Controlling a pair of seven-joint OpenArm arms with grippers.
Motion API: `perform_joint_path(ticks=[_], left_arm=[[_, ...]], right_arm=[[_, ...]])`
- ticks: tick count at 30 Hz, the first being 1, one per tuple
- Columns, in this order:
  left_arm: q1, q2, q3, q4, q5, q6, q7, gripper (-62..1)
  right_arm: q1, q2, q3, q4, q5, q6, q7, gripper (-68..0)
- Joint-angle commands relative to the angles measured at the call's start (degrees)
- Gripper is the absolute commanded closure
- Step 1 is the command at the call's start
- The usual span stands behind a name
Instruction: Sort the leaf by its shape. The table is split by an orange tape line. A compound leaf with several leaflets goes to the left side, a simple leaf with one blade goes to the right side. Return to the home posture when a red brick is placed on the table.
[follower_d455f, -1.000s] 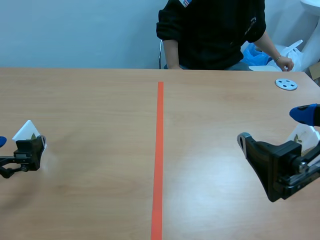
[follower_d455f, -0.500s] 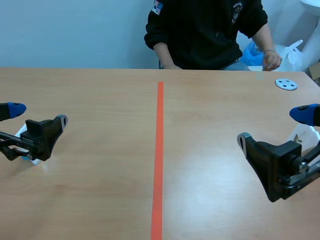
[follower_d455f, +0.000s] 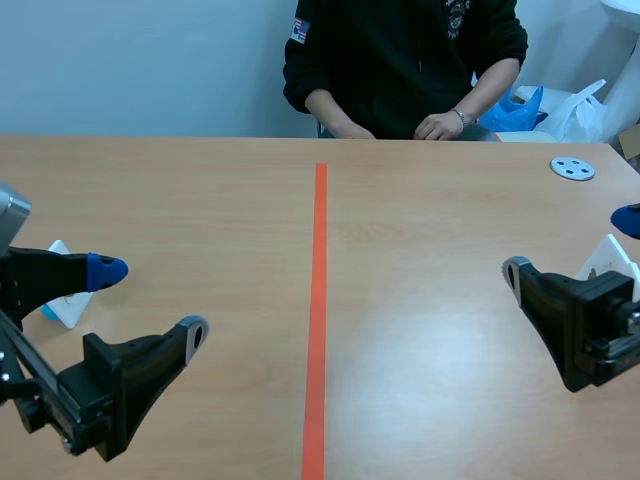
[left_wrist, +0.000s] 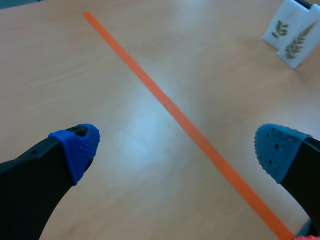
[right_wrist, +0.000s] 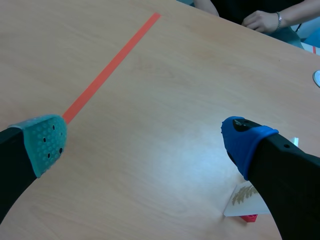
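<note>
Left pincer (left_wrist: 177, 147) and right pincer (right_wrist: 146, 139) both gape empty. One leaf card (follower_d455f: 65, 305) stands well left of the tape line (follower_d455f: 318, 300), nearer the left pincer; another card (follower_d455f: 608, 260) well right.

Three leaf cards (left_wrist: 282, 26), one white disc (follower_d455f: 572, 168), one person (follower_d455f: 400, 60).

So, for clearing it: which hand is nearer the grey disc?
Right. The right hand hangs robot-side of the grey disc; the left hand is far across the tape line.
</note>
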Motion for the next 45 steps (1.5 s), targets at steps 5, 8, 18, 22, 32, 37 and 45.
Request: perform_joint_path(ticks=[5,8,18,22,32,37,45], left_arm=[[1.7,-0.3,-0.3,1.5,-0.5,0.1,0.0,-62.3],[1.7,-0.3,-0.3,1.5,-0.5,0.3,-0.1,-62.3],[1.7,-0.3,-1.7,1.5,-1.2,0.6,-0.1,-62.3],[1.7,-0.3,-3.5,1.5,-1.9,0.6,0.0,-62.3],[1.7,-0.3,-5.8,1.5,-3.5,0.6,0.0,-62.3],[1.7,-0.3,-5.8,1.5,-3.5,0.6,0.0,-62.3],[1.7,-0.3,-5.8,1.5,-3.5,0.6,0.0,-62.3]], right_arm=[[0.3,0.5,0.5,0.9,0.9,0.0,0.2,-67.9],[0.3,0.5,0.5,0.9,0.9,0.0,0.2,-67.9],[0.3,0.5,0.5,0.9,0.9,0.0,0.2,-67.9],[0.3,0.5,0.5,0.9,0.9,0.0,0.2,-67.9],[0.3,0.5,0.5,0.9,0.9,0.0,-0.2,-67.9],[0.3,0.5,0.5,0.9,0.9,0.0,-0.2,-67.9],[0.3,0.5,0.5,0.9,0.9,0.0,-0.2,-67.9]])
